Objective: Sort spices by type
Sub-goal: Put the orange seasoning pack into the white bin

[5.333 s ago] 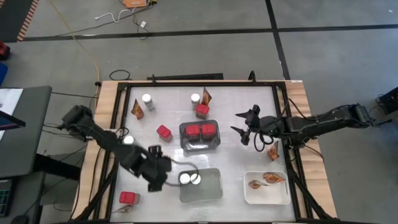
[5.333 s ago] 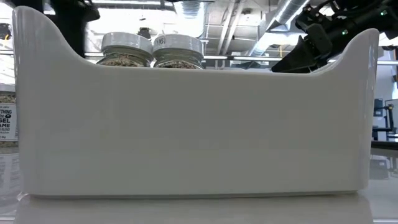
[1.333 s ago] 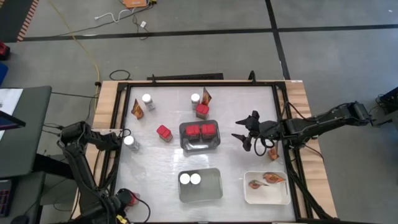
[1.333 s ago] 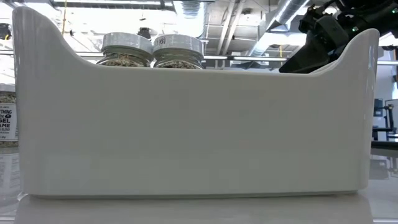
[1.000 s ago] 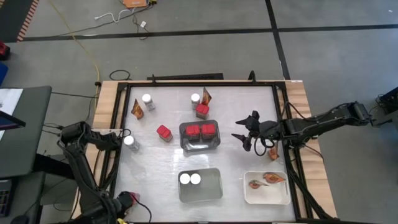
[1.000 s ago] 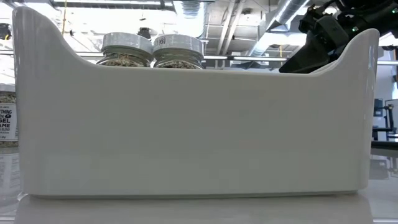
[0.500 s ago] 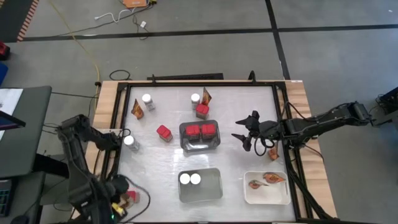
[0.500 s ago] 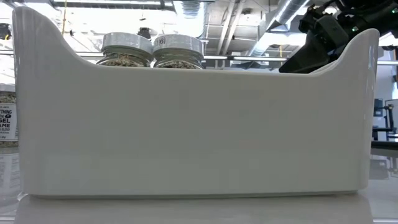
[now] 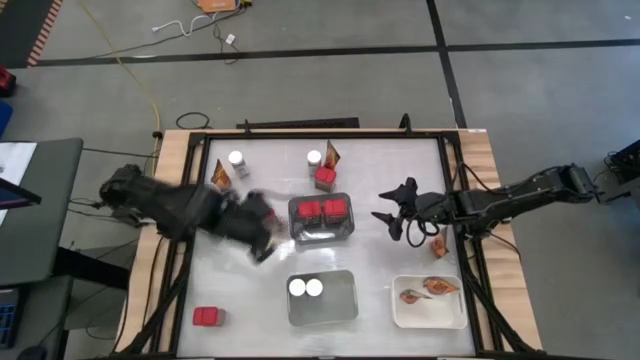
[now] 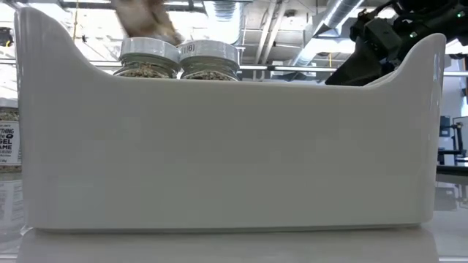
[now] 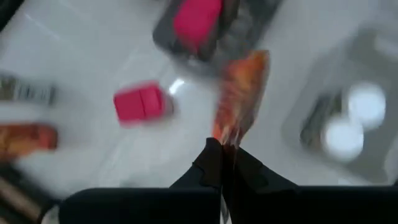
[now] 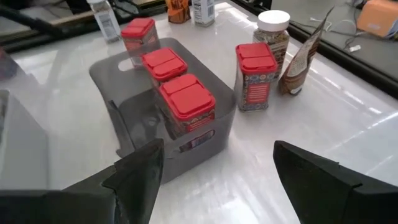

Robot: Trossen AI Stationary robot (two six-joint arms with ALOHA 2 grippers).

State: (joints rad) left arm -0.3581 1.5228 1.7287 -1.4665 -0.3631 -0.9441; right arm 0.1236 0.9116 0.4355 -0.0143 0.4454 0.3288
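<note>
The left gripper (image 11: 222, 148) is clamping an orange-brown packet (image 11: 241, 93) between closed fingers, hanging over the worktop (image 9: 385, 270) just left of the grey tray (image 9: 320, 236) holding 2 red containers (image 12: 186, 99). The right gripper (image 9: 392, 218) is hovering with fingers apart to the right of that tray. 2 white-lidded jars (image 9: 306, 288) are sitting in the near tray.

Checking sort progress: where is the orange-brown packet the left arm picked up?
The orange-brown packet hangs pinched in the shut left gripper, in the air over the table's left-centre, between the loose red container and the grey tray.
</note>
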